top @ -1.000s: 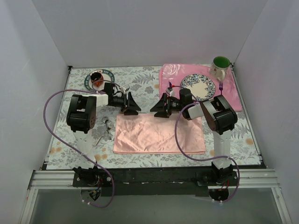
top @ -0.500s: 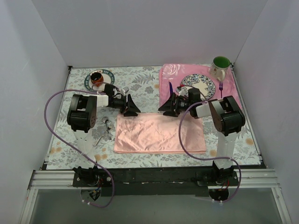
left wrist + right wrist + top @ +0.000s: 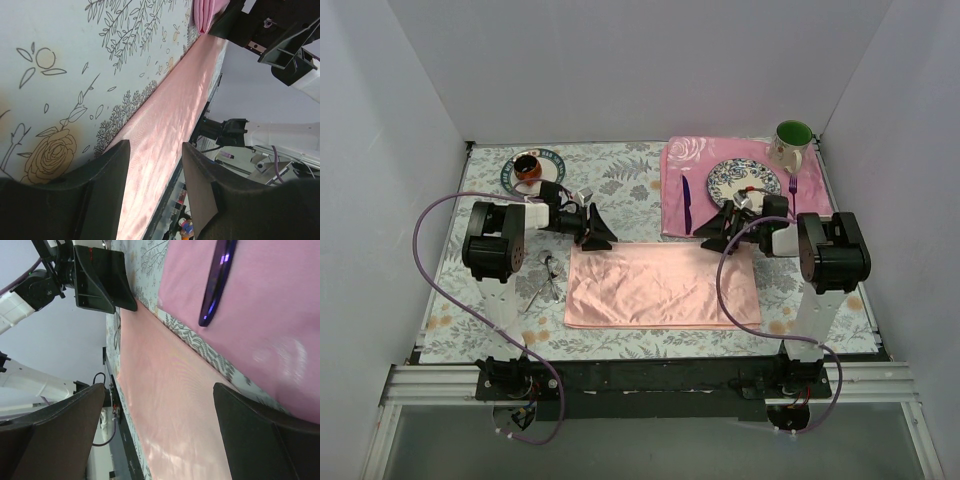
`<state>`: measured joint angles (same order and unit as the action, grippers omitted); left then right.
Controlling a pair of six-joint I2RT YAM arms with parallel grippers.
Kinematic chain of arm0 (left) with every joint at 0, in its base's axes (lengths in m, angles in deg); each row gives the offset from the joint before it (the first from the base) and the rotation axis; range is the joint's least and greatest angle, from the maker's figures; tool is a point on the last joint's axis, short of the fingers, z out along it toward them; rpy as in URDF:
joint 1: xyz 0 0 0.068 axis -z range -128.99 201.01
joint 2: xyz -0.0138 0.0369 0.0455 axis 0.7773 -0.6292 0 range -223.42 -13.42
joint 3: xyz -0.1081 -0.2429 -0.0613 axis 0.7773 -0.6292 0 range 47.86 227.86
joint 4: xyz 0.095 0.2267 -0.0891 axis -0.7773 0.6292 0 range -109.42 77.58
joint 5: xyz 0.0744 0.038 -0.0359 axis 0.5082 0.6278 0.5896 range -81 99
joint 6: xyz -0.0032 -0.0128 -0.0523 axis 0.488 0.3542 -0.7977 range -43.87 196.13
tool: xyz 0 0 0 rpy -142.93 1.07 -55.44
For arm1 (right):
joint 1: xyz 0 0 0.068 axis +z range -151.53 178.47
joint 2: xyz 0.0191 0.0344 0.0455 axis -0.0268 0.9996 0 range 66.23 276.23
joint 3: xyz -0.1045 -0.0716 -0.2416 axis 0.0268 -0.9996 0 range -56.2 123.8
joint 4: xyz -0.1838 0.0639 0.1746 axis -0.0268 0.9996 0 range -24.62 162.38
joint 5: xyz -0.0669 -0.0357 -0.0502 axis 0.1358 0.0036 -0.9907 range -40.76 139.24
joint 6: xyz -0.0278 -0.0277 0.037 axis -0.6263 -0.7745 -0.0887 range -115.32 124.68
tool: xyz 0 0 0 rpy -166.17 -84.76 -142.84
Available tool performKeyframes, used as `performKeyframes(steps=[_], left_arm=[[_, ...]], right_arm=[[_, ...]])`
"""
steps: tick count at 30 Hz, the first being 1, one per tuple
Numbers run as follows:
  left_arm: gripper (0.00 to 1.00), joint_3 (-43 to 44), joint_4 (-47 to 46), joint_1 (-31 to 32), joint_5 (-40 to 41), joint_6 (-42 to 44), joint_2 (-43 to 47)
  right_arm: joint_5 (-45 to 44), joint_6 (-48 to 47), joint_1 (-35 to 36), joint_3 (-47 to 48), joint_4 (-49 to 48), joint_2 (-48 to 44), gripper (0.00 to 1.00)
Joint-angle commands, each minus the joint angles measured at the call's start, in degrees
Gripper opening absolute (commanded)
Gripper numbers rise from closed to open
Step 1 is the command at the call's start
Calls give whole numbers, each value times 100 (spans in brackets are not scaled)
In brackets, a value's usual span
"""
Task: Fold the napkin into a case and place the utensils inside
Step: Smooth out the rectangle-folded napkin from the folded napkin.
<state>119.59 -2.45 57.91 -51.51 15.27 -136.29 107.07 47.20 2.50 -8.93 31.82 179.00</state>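
Note:
The napkin (image 3: 662, 285) lies flat as a wide salmon-pink oblong in the middle of the table; no case shape shows. My left gripper (image 3: 602, 236) sits low at its far left corner. In the left wrist view the left gripper (image 3: 155, 150) is partly open, and the napkin (image 3: 170, 110) stretches away beyond the gap. My right gripper (image 3: 713, 232) hovers at the far right corner. In the right wrist view the right gripper (image 3: 159, 390) is wide open above the napkin (image 3: 170, 390) and grips nothing. The silver utensils (image 3: 546, 280) lie left of the napkin.
A rose-patterned placemat (image 3: 680, 160) at the back right carries a patterned plate (image 3: 744, 180), a purple knife (image 3: 686, 202) and a purple fork (image 3: 793, 186). A green mug (image 3: 792, 140) stands at its far corner. A saucer with a small cup (image 3: 532, 170) is at the back left.
My right arm has swung right along the napkin's far edge, from near its middle to its right corner. My left gripper's jaws have narrowed a little, almost in place.

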Motion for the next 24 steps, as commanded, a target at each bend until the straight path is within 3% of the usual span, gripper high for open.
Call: performKeyframes(steps=[1, 13, 21, 24], left_arm=[[46, -9, 333, -74, 681, 320, -228], [47, 35, 412, -74, 725, 364, -264], [47, 254, 456, -39, 628, 452, -317], [48, 770, 648, 75, 777, 689, -465]], right_arm=[[-26, -683, -542, -279, 789, -132, 99], [-34, -1738, -1852, -315, 2020, -238, 99], [141, -2142, -1968, -253, 2389, -360, 98], [317, -2589, -1906, -122, 2880, -676, 96]])
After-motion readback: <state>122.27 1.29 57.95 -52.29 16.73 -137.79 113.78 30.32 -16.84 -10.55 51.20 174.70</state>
